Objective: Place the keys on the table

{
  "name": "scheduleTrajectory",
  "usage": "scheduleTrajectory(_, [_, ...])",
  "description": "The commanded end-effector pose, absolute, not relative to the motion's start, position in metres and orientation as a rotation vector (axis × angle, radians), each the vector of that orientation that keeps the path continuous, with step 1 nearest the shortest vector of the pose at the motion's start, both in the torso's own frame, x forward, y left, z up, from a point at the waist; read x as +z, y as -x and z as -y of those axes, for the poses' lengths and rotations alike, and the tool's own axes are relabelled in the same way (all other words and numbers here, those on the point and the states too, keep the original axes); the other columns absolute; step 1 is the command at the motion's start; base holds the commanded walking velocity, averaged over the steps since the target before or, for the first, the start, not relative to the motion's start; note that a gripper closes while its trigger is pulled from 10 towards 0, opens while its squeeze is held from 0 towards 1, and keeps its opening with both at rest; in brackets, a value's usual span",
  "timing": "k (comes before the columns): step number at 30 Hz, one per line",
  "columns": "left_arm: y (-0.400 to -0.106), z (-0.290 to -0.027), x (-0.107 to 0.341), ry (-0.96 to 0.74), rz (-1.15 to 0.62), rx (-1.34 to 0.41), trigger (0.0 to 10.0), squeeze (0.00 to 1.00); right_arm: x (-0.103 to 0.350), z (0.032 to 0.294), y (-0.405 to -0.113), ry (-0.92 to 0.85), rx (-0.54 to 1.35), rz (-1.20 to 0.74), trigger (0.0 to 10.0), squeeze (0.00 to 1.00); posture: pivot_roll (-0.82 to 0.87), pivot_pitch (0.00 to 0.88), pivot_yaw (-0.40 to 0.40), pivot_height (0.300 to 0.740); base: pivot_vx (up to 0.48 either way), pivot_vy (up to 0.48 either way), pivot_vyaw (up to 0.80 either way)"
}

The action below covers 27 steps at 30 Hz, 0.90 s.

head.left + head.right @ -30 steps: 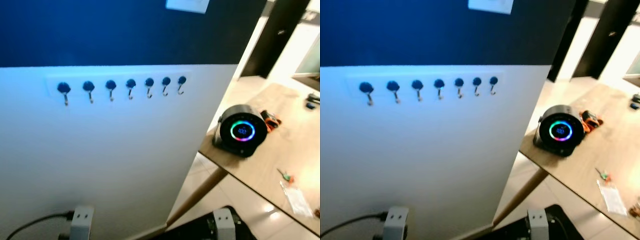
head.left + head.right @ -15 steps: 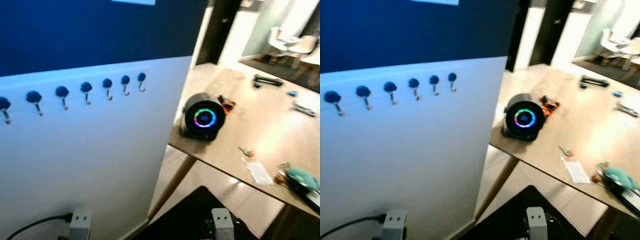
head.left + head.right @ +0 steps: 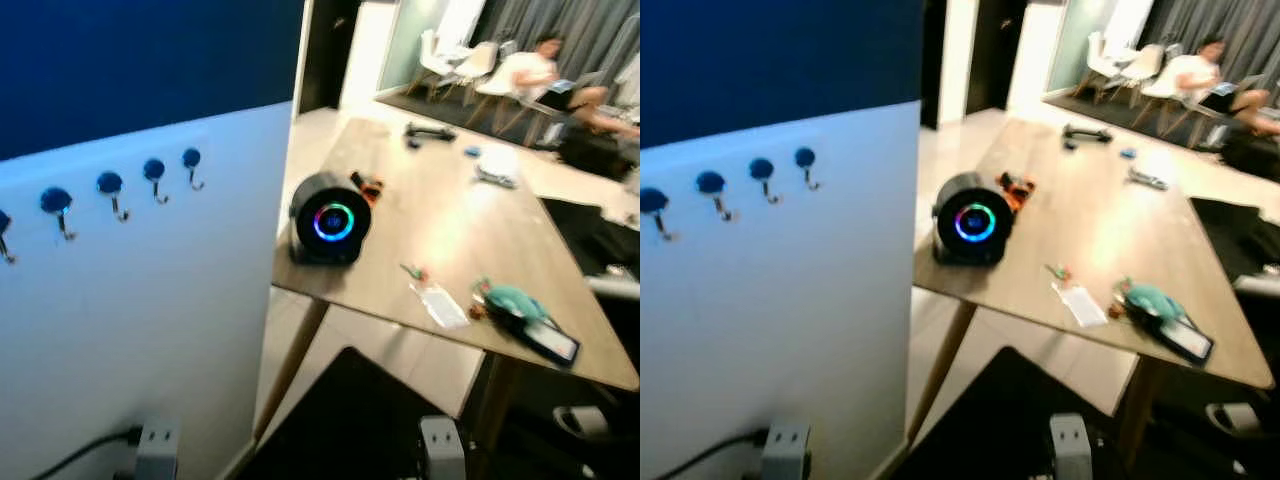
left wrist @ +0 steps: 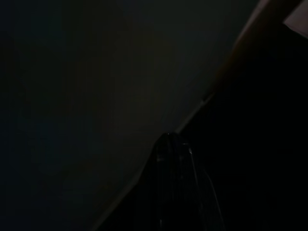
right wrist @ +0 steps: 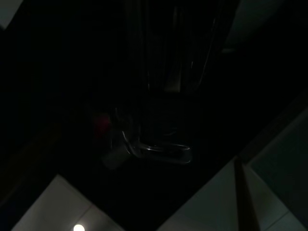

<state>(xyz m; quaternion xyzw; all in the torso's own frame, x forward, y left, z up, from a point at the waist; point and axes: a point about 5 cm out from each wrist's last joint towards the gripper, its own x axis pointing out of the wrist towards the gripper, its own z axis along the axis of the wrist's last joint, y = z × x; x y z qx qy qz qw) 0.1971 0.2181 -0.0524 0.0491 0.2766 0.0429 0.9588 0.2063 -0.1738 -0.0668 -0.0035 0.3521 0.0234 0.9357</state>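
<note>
Keys (image 5: 144, 144) unplaced; view swung toward table (image 3: 470, 240).

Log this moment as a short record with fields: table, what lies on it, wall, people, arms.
table: wooden table, ahead and to the robot's right
on table: round black speaker with a glowing ring near the corner by the wall; orange item behind it; clear packet; teal object on a dark flat item near the front edge
wall: white panel with a row of blue hooks, dark blue above
people: a person seated in the far room
arms: both hang low; wrist views very dark; a metal ring, possibly the keys, at the right tool
</note>
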Motion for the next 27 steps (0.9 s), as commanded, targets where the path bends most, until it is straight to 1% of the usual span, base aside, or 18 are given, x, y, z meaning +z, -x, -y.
scheduleTrajectory(1, [-0.1976, -0.2145, -0.0532, -0.101, -0.564, 0.068, 10.0, 0.00, -0.0672, 0.1787, -0.2047, 0.011, 0.037, -0.723, 10.0, 0.00, 0.12, 0.046, -0.094, 0.740, 0.000, 0.000, -0.80])
scheduleTrajectory(20, [-0.1975, -0.2158, -0.0517, -0.072, -0.542, 0.092, 10.0, 0.00, -0.0670, 0.1756, -0.2059, 0.022, 0.063, -0.726, 10.0, 0.00, 0.12, 0.043, -0.100, 0.740, 0.000, 0.000, -0.80])
scheduleTrajectory(27, [-0.2002, -0.2141, -0.0509, -0.088, -0.542, 0.082, 10.0, 0.00, -0.0673, 0.1768, -0.2050, 0.030, 0.065, -0.728, 10.0, 0.00, 0.11, 0.041, -0.095, 0.740, 0.000, 0.000, -0.80])
